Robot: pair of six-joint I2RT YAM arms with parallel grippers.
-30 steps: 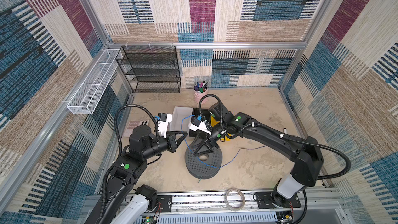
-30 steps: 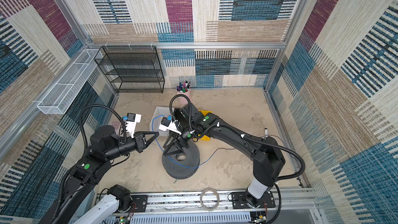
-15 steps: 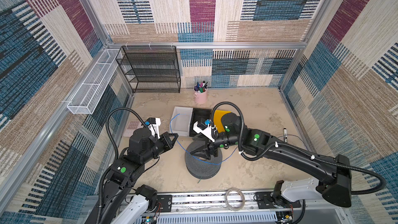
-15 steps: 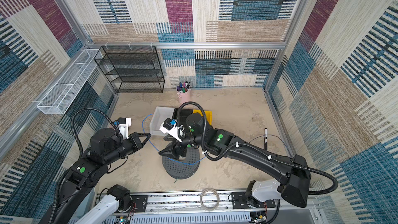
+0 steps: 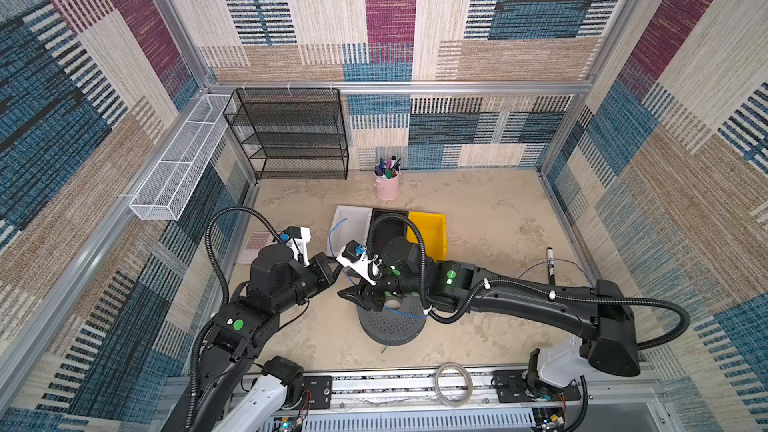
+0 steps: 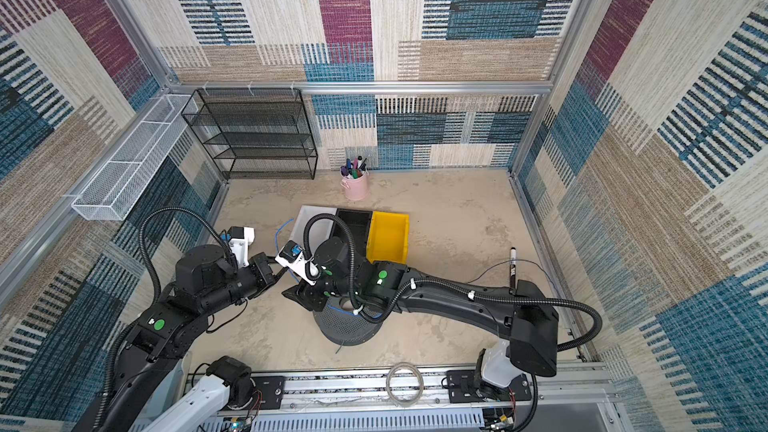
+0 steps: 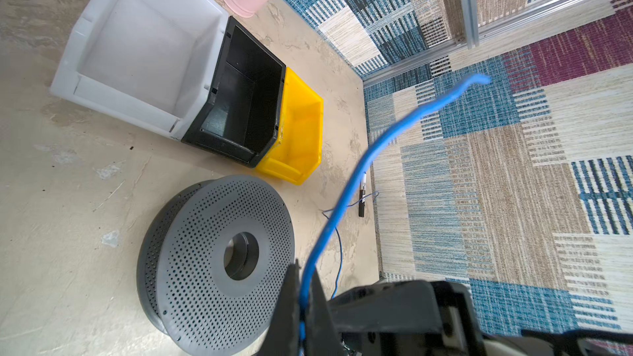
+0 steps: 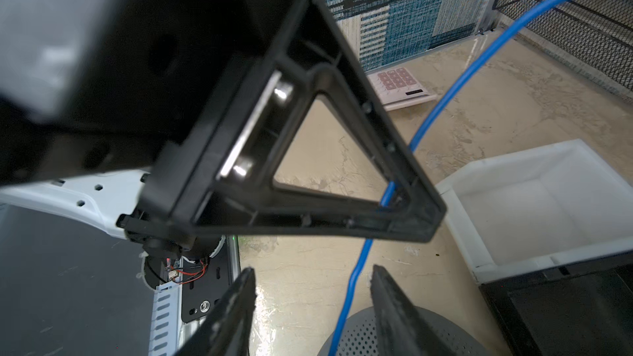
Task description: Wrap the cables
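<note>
**Winding not begun: no strand on the reel**

In a top view's lower centre, your grey reel (image 5: 395,326) carries no visible strand of the blue cable (image 7: 376,142), so by that all of the winding is left. Your left gripper (image 7: 301,289) pinches the cable. The right gripper (image 8: 313,279) has its jaws apart, with the cable passing between them. Higher in the frame, the free end arcs over the white bin (image 5: 357,214). No writing is legible.

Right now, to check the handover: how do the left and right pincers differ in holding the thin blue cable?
The left pincer is shut on the thin blue cable; the right pincer is open, the cable passing between its fingers. The right pincer hangs at the edge of the grey perforated spool; the left pincer sits beside it. Both are at the same cable.
</note>
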